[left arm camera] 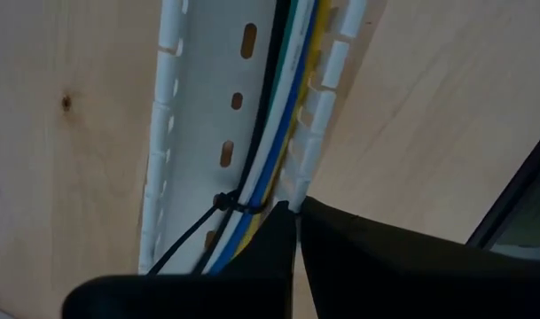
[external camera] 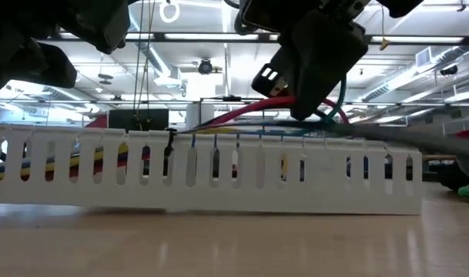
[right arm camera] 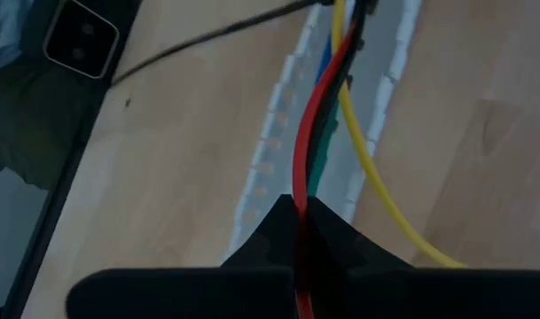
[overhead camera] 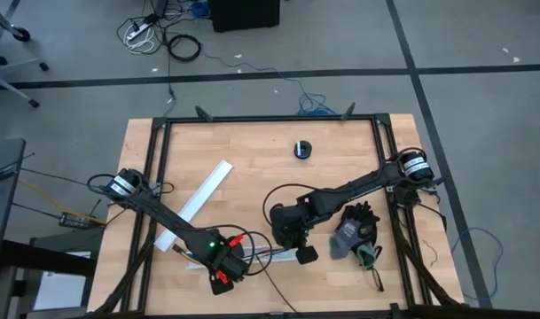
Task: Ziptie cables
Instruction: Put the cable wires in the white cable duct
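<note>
The cables [left arm camera: 271, 133] are coloured wires lying along a white slotted channel [left arm camera: 199, 106], which the low view shows side-on [external camera: 219, 177]. A black ziptie [left arm camera: 223, 202] is looped around the bundle, and its tail runs off under my left gripper. My left gripper [left arm camera: 296, 217] is shut, with its tips right by that loop; in the high view it is at the near left [overhead camera: 227, 270]. My right gripper [right arm camera: 301, 208] is shut on the red cable, farther along the channel [overhead camera: 296, 244]. A yellow wire [right arm camera: 376, 177] bows out to the side. My left gripper points down with its shut fingertips [left arm camera: 283, 232] beside the ziptie's band at the channel wall; I cannot tell whether they touch it. My right gripper pinches the red cable [right arm camera: 302, 182] between its two fingers, slanting down from above and lying roughly along it. The held stretch [external camera: 246, 109] rises clear of the channel, and the rest stays in it.
A long white channel [overhead camera: 203, 195] lies slanting at mid-left. Grey and black gloves [overhead camera: 354, 232] with a green cuff [overhead camera: 372, 261] lie at the right, with a small black round thing [overhead camera: 303, 149] at the far middle. Black frame rails [overhead camera: 270, 118] border the table.
</note>
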### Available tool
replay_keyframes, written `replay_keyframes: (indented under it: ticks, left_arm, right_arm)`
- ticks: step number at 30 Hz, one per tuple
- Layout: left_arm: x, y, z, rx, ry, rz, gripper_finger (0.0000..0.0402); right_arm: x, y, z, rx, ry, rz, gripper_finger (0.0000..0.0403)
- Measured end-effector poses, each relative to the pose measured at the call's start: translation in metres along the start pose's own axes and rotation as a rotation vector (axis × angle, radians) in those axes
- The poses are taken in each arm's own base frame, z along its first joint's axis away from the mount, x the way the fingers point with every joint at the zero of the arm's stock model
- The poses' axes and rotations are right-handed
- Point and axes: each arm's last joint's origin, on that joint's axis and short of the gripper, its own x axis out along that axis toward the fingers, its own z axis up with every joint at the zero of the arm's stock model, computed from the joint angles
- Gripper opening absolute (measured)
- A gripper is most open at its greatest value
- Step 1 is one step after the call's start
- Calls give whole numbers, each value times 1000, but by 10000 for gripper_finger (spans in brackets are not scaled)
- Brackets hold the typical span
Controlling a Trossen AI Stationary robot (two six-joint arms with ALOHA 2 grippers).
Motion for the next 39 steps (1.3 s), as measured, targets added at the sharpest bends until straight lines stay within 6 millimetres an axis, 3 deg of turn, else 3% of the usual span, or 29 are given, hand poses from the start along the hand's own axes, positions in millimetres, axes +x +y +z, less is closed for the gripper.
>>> replay_keyframes:
  ticks: [10, 32, 39]
  left_arm:
    - [0, -9, 7, -22, -49, -103, 0]
    - [-2, -4, 19, -101, -76, -136, 0]
    - [-2, -4, 20, -102, -87, -132, 0]
  right_arm:
    - [9, 13, -6, 18, 10, -50, 0]
    - [7, 37, -10, -29, 66, -215, 0]
    - [36, 25, -21, -2, 155, -214, 0]
